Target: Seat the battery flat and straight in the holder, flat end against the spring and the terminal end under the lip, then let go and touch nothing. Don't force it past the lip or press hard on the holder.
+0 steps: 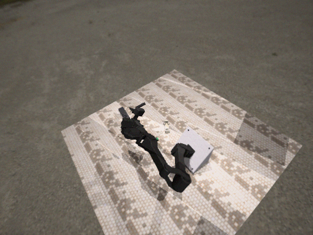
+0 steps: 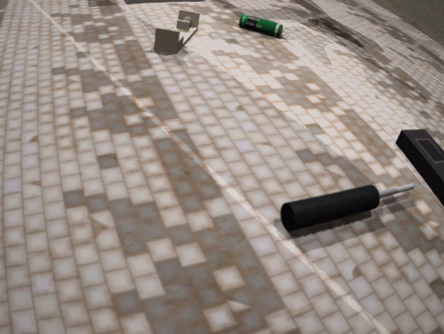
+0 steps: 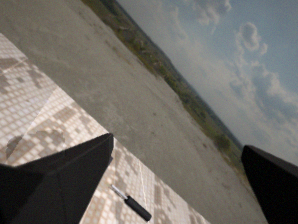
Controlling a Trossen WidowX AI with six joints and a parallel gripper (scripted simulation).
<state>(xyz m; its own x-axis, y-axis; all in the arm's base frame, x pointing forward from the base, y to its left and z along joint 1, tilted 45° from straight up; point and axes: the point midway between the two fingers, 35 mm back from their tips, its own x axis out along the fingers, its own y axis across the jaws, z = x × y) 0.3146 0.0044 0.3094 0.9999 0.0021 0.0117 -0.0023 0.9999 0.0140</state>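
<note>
Mosaic-tiled beige and brown counter (image 1: 246,172) carries a black jointed robot arm (image 1: 154,149) bolted to a pale grey square base plate (image 1: 201,144) near the counter's middle. Its black pincer (image 1: 132,111) reaches toward the far left edge, fingers spread wide apart, gripping nothing. A green cylindrical battery (image 2: 260,25) lies on its side on the tiles, just beside the small grey metal holder (image 2: 168,40) but outside it. A black-handled tool with a thin metal tip (image 2: 332,206) lies well apart from both.

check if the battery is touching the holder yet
Apart. The exterior view shows the green battery lying on the tiles, bare tiles between it and the holder.
</note>
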